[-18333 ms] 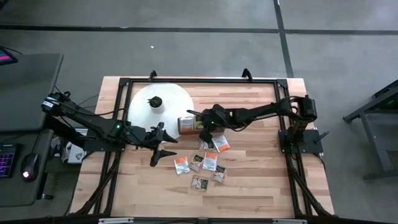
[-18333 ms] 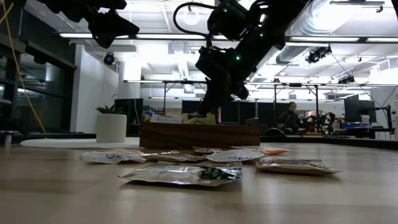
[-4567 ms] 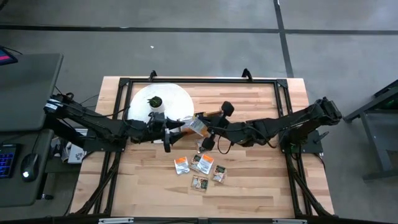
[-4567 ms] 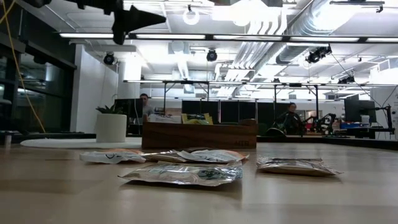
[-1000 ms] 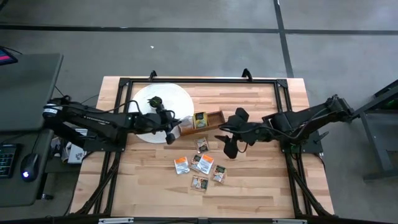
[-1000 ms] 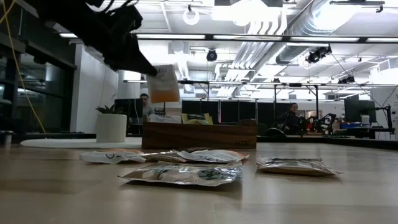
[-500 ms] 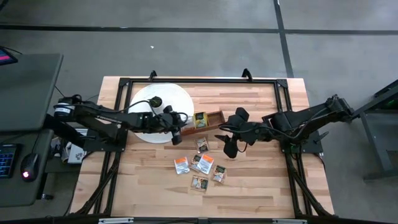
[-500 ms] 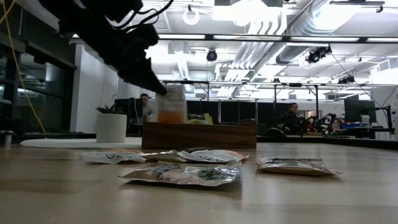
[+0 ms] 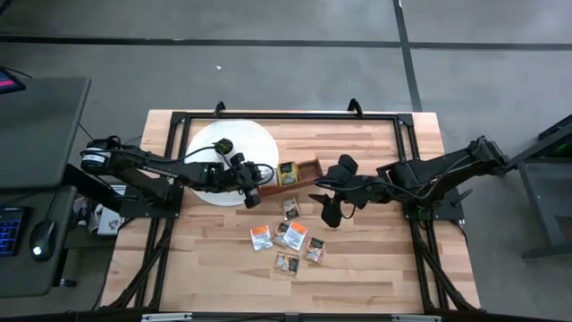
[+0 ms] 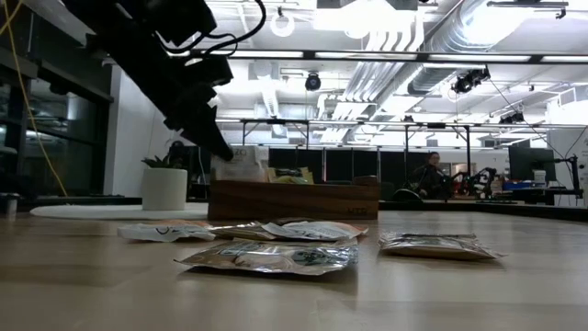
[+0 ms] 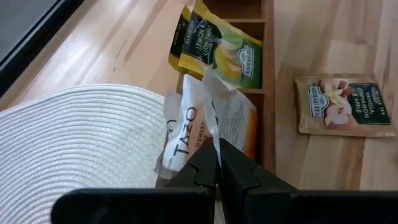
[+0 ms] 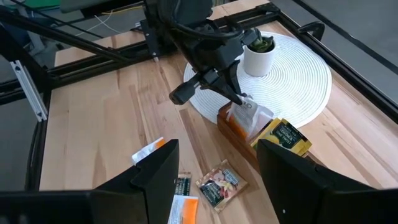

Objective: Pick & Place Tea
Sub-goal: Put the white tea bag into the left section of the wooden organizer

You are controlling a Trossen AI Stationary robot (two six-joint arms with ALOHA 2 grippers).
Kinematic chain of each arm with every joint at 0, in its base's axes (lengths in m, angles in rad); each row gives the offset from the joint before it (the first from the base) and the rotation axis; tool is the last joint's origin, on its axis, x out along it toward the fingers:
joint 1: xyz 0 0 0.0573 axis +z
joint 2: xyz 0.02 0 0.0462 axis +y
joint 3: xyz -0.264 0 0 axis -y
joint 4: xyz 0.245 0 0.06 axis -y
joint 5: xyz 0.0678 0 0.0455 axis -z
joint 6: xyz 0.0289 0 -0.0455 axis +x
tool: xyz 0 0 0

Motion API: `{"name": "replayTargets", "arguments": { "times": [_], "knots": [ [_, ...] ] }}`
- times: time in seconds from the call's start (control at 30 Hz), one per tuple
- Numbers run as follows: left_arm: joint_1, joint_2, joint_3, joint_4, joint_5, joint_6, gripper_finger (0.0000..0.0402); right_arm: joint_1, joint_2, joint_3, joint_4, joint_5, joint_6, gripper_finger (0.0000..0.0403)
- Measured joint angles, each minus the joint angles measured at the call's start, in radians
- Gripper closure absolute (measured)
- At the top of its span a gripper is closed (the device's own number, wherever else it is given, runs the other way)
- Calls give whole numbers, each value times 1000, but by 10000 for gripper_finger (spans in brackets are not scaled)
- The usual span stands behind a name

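1. Left tool is pinched tight on the top edge of an orange-and-white tea bag. The bag hangs from it into the end compartment of the wooden box, the end that sits on the white mat.
2. Key relation: the bag is straight below the left tool and already partly inside the box, flat face upright, leaning against another white bag there. Letting go should probably be all that is left.
3. The next compartment holds yellow-green lemon bags.
4. Right tool hovers with its fingers wide and empty over the desk, just beside the box's other end.
5. Loose bags lie on the desk near the right tool, so it looks the nearer arm for them. One brownish bag lies just beside the box.
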Motion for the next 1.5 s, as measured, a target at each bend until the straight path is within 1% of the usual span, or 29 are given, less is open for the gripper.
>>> {"name": "replayTargets", "arguments": {
  "times": [0.1, 0.33, 0.47, 0.6, 0.87, 0.93, 1.0, 1.13, 1.3, 1.4, 1.5],
  "knots": [
    [0, 0, 0, 4, 4, 0, 401, 0, 0, 0, 0, 0, 0, 190],
    [0, 0, 0, 7, 59, 17, 399, 0, 0, 0, 0, -1, 6, 190],
    [0, 0, 0, 10, 61, 26, 381, 0, 0, 0, 0, -1, 15, 190],
    [0, 0, 0, 25, 61, 37, 333, 0, 0, 0, -1, -9, 15, 191],
    [0, -4, 6, 34, 61, 47, 201, 0, 0, 0, -3, -10, 15, 187],
    [0, -22, 18, 29, 62, 79, 180, 0, 0, 0, -4, -21, 15, 187],
    [0, -44, 43, 17, 56, 95, 169, 0, 2, 0, -1, -42, 16, 187],
    [-3, -88, 112, -108, 33, 117, 166, 0, 33, 0, 19, -84, 16, 187],
    [-37, -143, 192, -305, 17, 128, 165, 0, 121, 0, 89, -195, 16, 187],
    [-91, -159, 200, -431, 3, 83, 165, 0, 191, 0, 132, -243, 15, 187],
    [-167, -171, 192, -528, -20, -5, 165, 0, 258, 0, 187, -285, 5, 187]
  ]
}}
